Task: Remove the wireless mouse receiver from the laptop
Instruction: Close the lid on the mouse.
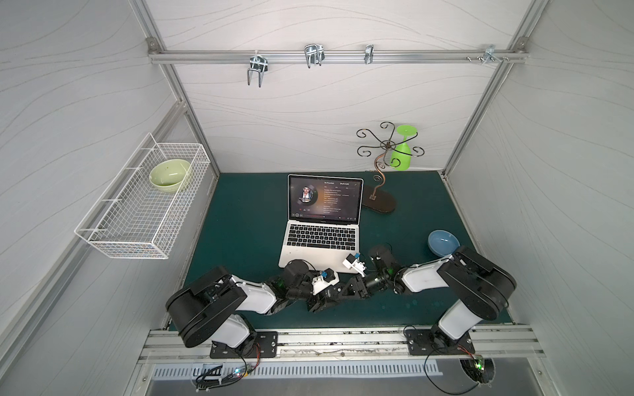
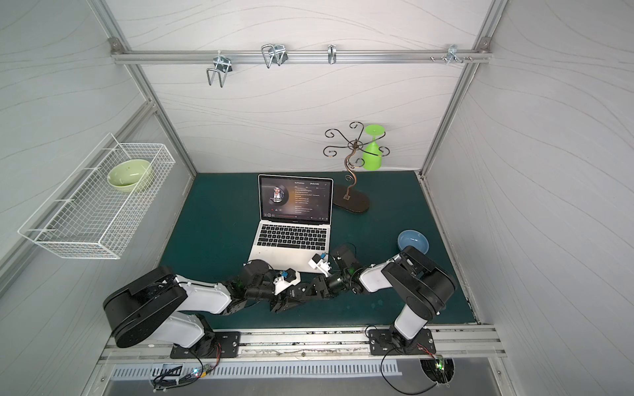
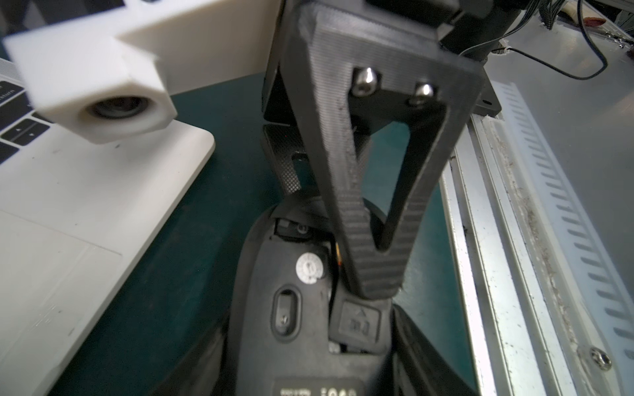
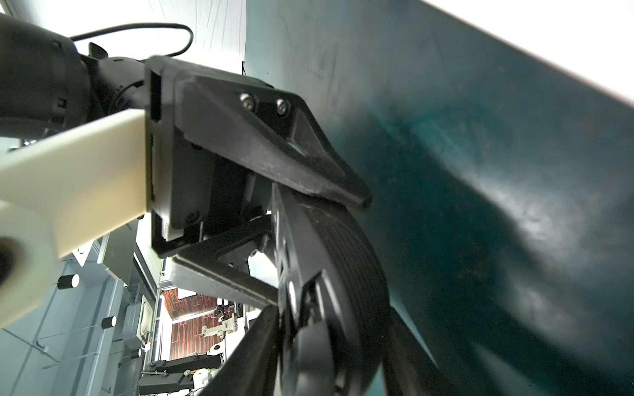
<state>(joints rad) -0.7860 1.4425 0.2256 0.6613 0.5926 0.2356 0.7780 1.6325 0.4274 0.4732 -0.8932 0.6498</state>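
Laptop (image 1: 322, 236) stands open in the middle of the green mat (image 1: 240, 247), screen lit, and my two grippers meet just in front of its near edge, toward the right corner. My left gripper (image 3: 312, 312) is clamped on a black mouse (image 3: 267, 260), one finger along each flank, with the mouse's underside turned to the left wrist camera. My right gripper (image 4: 319, 250) reaches in from the opposite side with its jaws apart, straddling the mouse's far end. One fingertip (image 3: 374, 277) rests on the underside beside the small hatch with the arrow, and the other finger lies over the curved back. Whether those jaws truly pinch the mouse I cannot tell. Farther out, a blue bowl (image 1: 442, 241) sits on the mat by my right arm. A scrolled metal stand (image 1: 380, 204) holding an upturned green glass (image 1: 401, 154) stands behind the laptop to its right. A white wire basket (image 1: 113, 240) on the left wall holds a pale green bowl (image 1: 169, 173).
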